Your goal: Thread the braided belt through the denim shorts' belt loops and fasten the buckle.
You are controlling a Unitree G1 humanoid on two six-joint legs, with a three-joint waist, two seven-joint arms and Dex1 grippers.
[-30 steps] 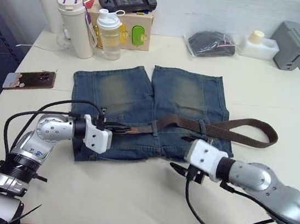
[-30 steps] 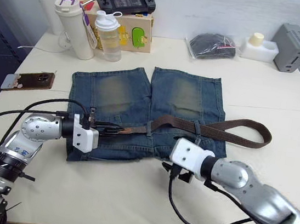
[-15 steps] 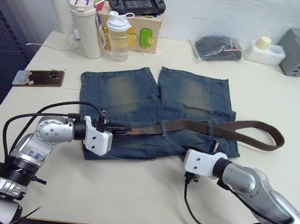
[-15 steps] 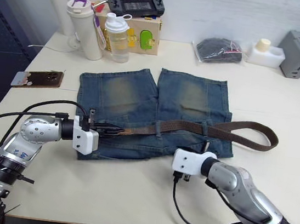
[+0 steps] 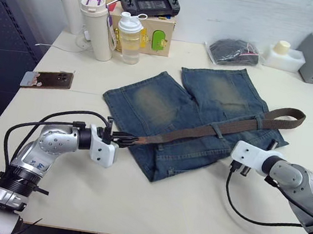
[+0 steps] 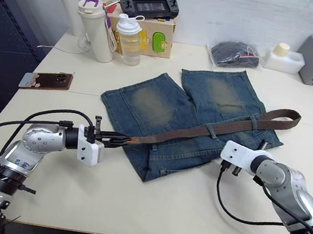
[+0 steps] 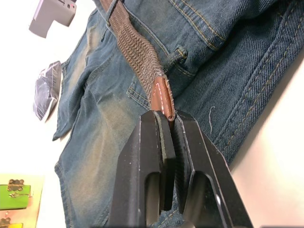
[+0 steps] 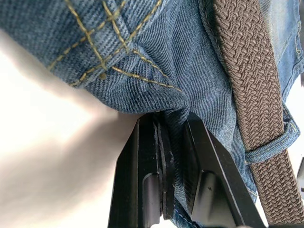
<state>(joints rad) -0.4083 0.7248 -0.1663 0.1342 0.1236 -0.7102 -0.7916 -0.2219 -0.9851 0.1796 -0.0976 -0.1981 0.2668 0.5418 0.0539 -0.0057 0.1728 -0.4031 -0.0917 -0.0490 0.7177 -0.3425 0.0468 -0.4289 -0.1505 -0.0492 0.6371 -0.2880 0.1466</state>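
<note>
My left gripper (image 7: 168, 124) is pinching the leather tip of the braided belt (image 5: 201, 131), and my right gripper (image 8: 173, 124) is clamped on a fold of the denim shorts (image 5: 194, 113) at the waistband. The belt runs from the left fingers across the waistband, under a belt loop (image 5: 217, 129), to a bend toward the tabletop's (image 5: 161, 210) right edge. The shorts lie askew mid-table, legs toward the far edge.
</note>
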